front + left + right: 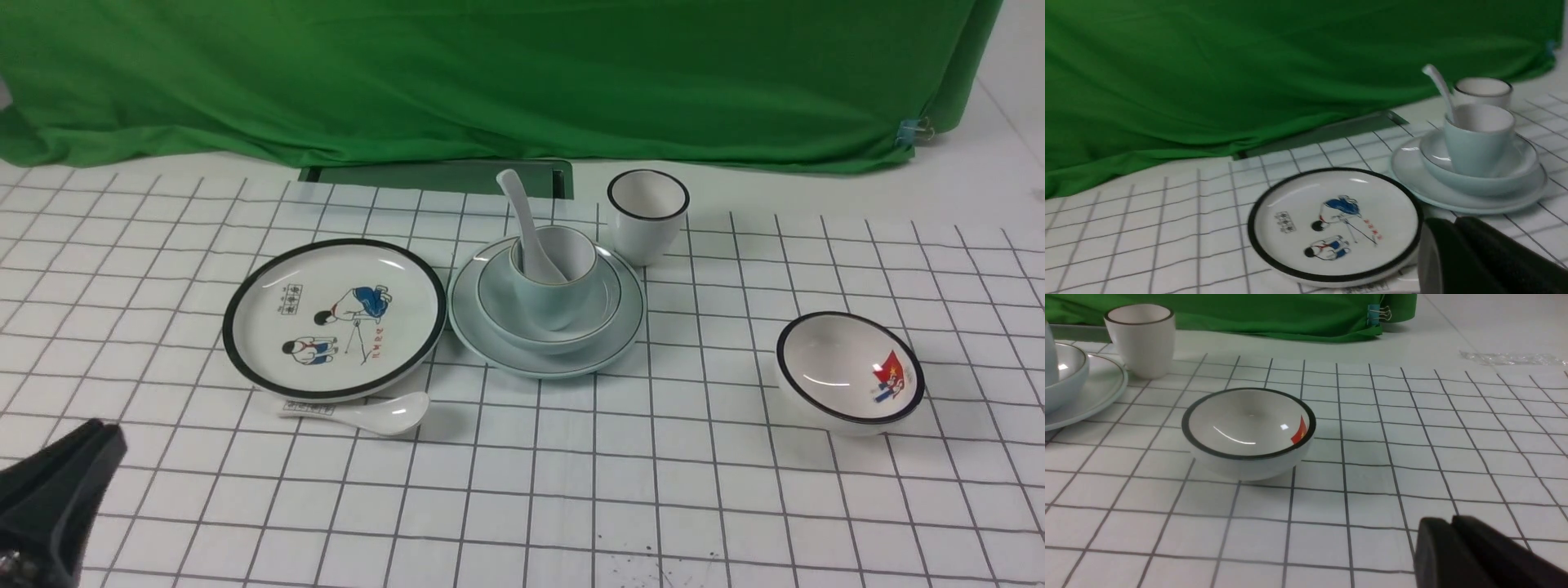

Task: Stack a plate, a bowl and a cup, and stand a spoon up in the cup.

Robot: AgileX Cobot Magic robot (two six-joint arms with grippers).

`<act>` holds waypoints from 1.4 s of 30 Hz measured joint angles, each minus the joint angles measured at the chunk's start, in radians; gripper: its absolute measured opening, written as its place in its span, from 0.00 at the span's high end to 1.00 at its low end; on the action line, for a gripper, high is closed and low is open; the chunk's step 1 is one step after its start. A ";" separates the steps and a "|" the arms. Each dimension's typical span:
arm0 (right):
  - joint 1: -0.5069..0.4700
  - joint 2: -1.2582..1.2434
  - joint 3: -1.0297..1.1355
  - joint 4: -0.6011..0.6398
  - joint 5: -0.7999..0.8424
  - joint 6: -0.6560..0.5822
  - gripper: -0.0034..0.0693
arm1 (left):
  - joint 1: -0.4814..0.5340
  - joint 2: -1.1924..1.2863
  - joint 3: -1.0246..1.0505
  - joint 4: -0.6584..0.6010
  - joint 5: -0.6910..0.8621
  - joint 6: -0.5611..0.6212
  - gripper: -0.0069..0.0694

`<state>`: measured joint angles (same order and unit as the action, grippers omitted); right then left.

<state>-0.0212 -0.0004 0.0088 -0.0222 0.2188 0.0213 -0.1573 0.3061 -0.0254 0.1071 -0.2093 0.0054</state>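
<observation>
My left tool (pixel 1455 221) is nearest on its side, its 2 fingers together with nothing between them. My right tool (pixel 1452 522) shows at the edge of its own wrist view; I cannot tell whether its 2 fingers touch or stand slightly apart, but I see nothing held there.

Beyond them on my gridded white bench (pixel 604 465), the spoon with printed handle marks (pixel 392 414) lies at the near edge of the cartoon plate (pixel 343 327), on my left. Over on my right sits the flag bowl (pixel 849 367), white with a black rim, upright and well apart from the rest.

Between those 2 is my stack. The pale blue-green plate (pixel 563 369) lies flat at the bottom, just beside the cartoon plate. The bowl (pixel 506 306) sits upright on it, and the cup (pixel 551 298) stands upright in the bowl. The white spoon (pixel 526 212) leans in the cup, handle up and tilted to my left.

Just behind the stack, a bit to my right, stands the black-rimmed cup (pixel 647 212). Farthest off hangs the green cloth (pixel 522 73), with a clip (pixel 922 129) near its right end.
</observation>
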 joint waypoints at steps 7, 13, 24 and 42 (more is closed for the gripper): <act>0.000 0.000 0.000 0.001 0.000 0.000 0.83 | 0.100 -0.252 0.031 -0.107 0.304 0.000 0.95; 0.000 0.000 0.000 0.001 0.000 -0.001 0.80 | 0.100 -0.304 0.032 -0.161 0.451 0.063 0.95; 0.000 0.000 0.000 0.001 0.000 0.000 0.75 | 0.100 -0.304 0.032 -0.165 0.457 0.085 0.95; 0.000 0.000 0.000 0.001 0.000 0.004 0.71 | 0.100 -0.304 0.032 -0.161 0.457 0.098 0.95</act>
<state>-0.0212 -0.0004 0.0088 -0.0213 0.2188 0.0251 -0.0570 0.0019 0.0068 -0.0543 0.2481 0.1032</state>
